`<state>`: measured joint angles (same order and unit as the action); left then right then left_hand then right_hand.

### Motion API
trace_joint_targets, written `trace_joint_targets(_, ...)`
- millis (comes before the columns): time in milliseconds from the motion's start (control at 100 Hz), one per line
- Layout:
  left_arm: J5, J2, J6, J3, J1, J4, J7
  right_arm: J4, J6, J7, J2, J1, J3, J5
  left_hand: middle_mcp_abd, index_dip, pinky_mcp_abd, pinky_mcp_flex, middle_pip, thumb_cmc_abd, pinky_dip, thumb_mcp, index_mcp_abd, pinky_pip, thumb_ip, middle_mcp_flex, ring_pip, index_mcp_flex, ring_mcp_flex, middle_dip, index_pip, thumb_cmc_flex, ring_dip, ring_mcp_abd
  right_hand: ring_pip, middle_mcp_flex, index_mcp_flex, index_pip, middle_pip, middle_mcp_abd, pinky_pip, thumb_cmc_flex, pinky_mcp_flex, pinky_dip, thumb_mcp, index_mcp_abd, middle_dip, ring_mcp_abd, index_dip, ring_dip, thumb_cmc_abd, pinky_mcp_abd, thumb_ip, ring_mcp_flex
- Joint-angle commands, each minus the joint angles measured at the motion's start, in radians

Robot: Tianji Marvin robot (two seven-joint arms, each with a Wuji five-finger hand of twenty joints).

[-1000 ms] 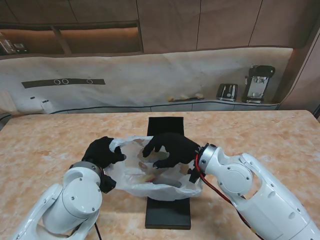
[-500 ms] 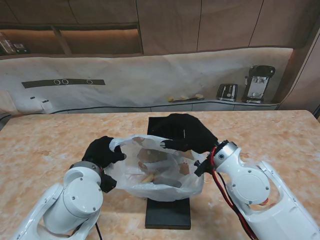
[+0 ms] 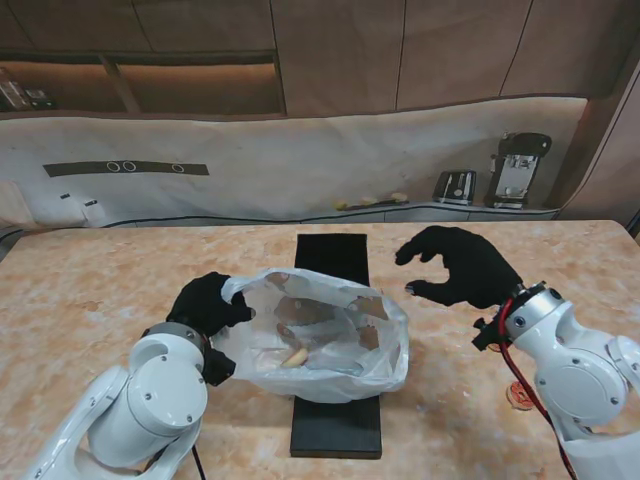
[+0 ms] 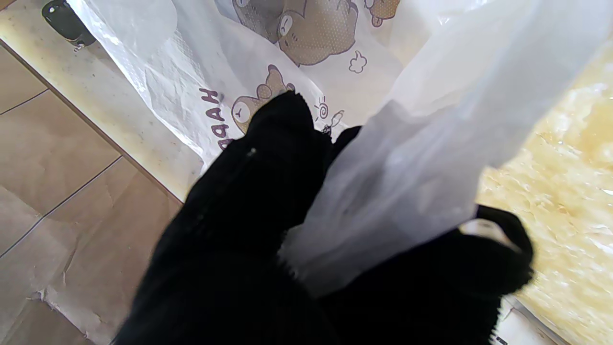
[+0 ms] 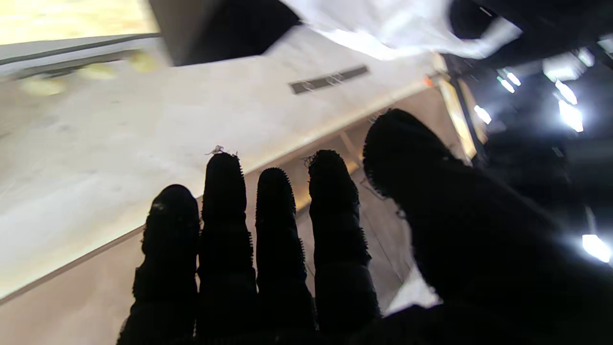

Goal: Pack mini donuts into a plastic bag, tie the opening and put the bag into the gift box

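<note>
A translucent white plastic bag (image 3: 320, 340) with cartoon bears printed on it rests on a flat black gift box (image 3: 335, 400) in the middle of the table. A small tan donut shows through the film. My left hand (image 3: 205, 303), in a black glove, is shut on the bag's left rim; in the left wrist view the film (image 4: 392, 191) is pinched between the gloved fingers (image 4: 268, 158). My right hand (image 3: 455, 265) hovers to the right of the bag, apart from it, fingers spread and holding nothing. The right wrist view shows the fingers (image 5: 273, 225) and a blurred edge of the bag (image 5: 383, 33).
The table (image 3: 100, 290) is tan marble-patterned. A small orange ring-like thing (image 3: 520, 397) lies by my right forearm. Beyond the table's far edge a paper-covered counter carries a toaster (image 3: 455, 183) and a coffee machine (image 3: 517, 167).
My right hand has come out of the bag's mouth and swung up and to the right, away from the bag. The bag's opening has stayed open. The left hand has kept its hold.
</note>
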<state>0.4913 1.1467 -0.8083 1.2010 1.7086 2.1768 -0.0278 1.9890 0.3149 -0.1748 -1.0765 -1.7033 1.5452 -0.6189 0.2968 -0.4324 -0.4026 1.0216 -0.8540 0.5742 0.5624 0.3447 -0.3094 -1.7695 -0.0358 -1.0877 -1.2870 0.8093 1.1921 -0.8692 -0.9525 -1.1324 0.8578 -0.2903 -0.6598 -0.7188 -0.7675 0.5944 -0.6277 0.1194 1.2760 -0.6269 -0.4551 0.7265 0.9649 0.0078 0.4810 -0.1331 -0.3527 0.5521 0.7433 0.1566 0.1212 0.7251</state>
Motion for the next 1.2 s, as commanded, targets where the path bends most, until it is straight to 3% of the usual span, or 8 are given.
trace_joint_targets(0,-0.006,0.003,0.005,-0.002,0.003,0.011,0.016,-0.017,-0.003,-0.021,0.014,-0.032,0.026,-0.016,-0.007,0.006,0.039,0.032,0.001,0.007,-0.019,-0.008,-0.007,-0.055,0.016,-0.024,-0.001,0.018,0.024,0.002,0.021,-0.012,-0.004,-0.001,-0.003,-0.019,0.001,-0.013,0.005,0.013,0.024,0.005,0.008,-0.009,-0.008,0.015,-0.021,-0.003,0.011,-0.018,0.012,-0.009,-0.025,0.004)
trace_joint_targets(160,-0.008,0.003,0.008,-0.001,0.006,0.013,0.016,-0.062,-0.069,-0.002,0.014,-0.064,0.073,-0.132,-0.007,0.006,0.039,0.032,0.001,0.007,-0.019,-0.009,-0.010,-0.056,0.017,-0.023,-0.001,0.017,0.021,0.001,0.022,-0.014,-0.003,-0.001,-0.002,-0.010,0.001,-0.024,0.009,0.019,0.031,-0.004,0.016,-0.008,-0.018,0.021,-0.019,-0.011,0.011,-0.016,0.023,-0.014,-0.025,-0.009)
trace_joint_targets(420,-0.007,0.002,0.006,-0.002,0.011,0.018,0.019,-0.192,-0.127,0.080,0.015,-0.036,0.086,-0.296,-0.008,0.005,0.037,0.029,0.001,0.006,-0.020,-0.012,-0.006,-0.055,0.017,-0.022,0.000,0.017,0.019,-0.001,0.022,-0.013,-0.002,-0.003,-0.016,-0.006,0.001,-0.025,-0.006,0.020,0.045,-0.003,0.034,-0.005,-0.035,0.032,-0.011,-0.015,0.006,-0.010,0.026,-0.015,-0.024,-0.016)
trace_joint_targets(610,-0.002,-0.001,0.008,0.002,0.015,0.022,0.025,-0.272,-0.154,0.113,0.023,-0.016,0.085,-0.401,-0.008,0.005,0.036,0.022,0.001,0.006,-0.019,-0.012,-0.008,-0.056,0.017,-0.022,0.000,0.016,0.016,-0.002,0.023,-0.015,-0.001,-0.005,-0.013,0.014,0.013,-0.026,-0.009,0.022,0.033,-0.005,0.064,-0.011,-0.050,0.034,-0.011,-0.015,0.004,-0.013,0.040,-0.012,-0.024,-0.040)
trace_joint_targets(700,-0.002,-0.001,0.010,0.003,0.018,0.024,0.027,-0.319,-0.138,0.145,0.032,-0.005,0.087,-0.489,-0.007,0.005,0.035,0.022,0.002,0.006,-0.019,-0.012,-0.008,-0.057,0.018,-0.021,0.000,0.017,0.015,-0.002,0.022,-0.015,0.000,-0.006,-0.018,0.014,0.022,-0.027,-0.016,0.014,0.033,-0.007,0.067,-0.011,-0.056,0.029,-0.010,-0.008,0.003,-0.013,0.052,-0.008,-0.023,-0.037)
trace_joint_targets(870,0.004,-0.005,0.012,0.004,0.024,0.028,0.034,-0.359,-0.188,0.157,0.034,0.001,0.066,-0.515,-0.005,0.006,0.035,0.020,0.003,0.004,-0.018,-0.014,-0.008,-0.056,0.017,-0.021,0.002,0.016,0.013,-0.003,0.024,-0.015,0.000,-0.007,0.000,0.039,0.054,-0.032,-0.017,0.015,0.011,0.003,0.093,-0.020,-0.068,0.034,-0.012,-0.009,0.006,-0.023,0.057,-0.008,-0.022,-0.068)
trace_joint_targets(1010,0.014,-0.007,0.011,0.007,0.029,0.032,0.040,-0.381,-0.230,0.151,0.036,0.002,0.047,-0.529,-0.007,0.005,0.034,0.019,0.003,0.002,-0.018,-0.015,-0.007,-0.055,0.018,-0.018,0.002,0.016,0.011,-0.005,0.023,-0.015,0.001,-0.008,0.054,0.122,0.136,-0.066,0.005,0.029,-0.036,0.021,0.173,-0.033,-0.102,0.040,-0.028,-0.007,0.026,-0.054,0.058,0.000,-0.021,-0.154)
trace_joint_targets(1190,0.022,-0.010,0.006,0.003,0.026,0.033,0.047,-0.392,-0.278,0.079,0.040,-0.002,0.032,-0.521,-0.007,0.007,0.030,0.014,0.004,0.004,-0.017,-0.014,-0.007,-0.053,0.020,-0.019,0.004,0.016,0.007,-0.007,0.025,-0.016,0.002,-0.010,0.196,0.393,0.401,-0.190,0.132,0.049,-0.255,0.039,0.348,-0.105,-0.219,0.012,-0.161,0.016,0.132,-0.151,0.027,-0.002,-0.028,-0.381)
